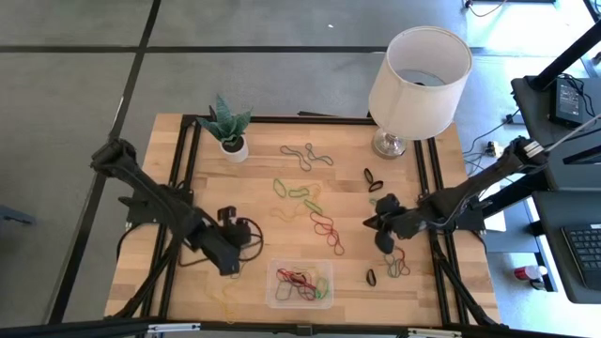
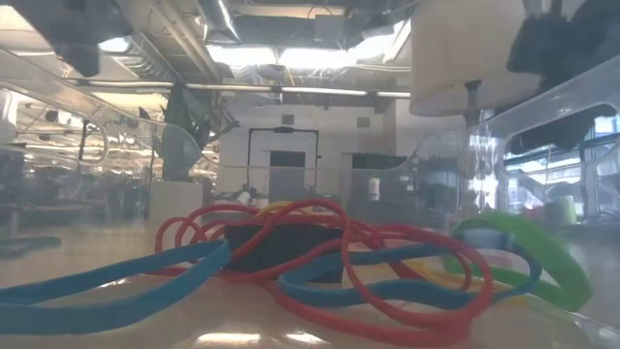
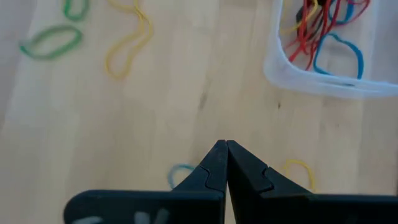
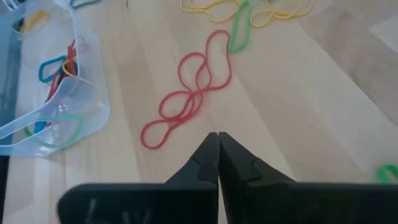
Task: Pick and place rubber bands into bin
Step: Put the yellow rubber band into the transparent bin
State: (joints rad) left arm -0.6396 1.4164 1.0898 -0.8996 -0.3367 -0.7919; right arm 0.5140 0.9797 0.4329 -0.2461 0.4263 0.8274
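Right gripper [image 1: 368,222] pressed together, empty, right of bin [image 1: 273,299]; left gripper [image 1: 254,228] likewise, left of it. Few rubber bands [image 1: 299,279] binned, most left on counter [image 1: 169,188].

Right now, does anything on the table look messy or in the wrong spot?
Yes. Only some rubber bands lie in the bin. Many others are strewn over the wooden table, such as a red tangle just ahead of the shut right gripper. The lamp and potted plant stand upright.
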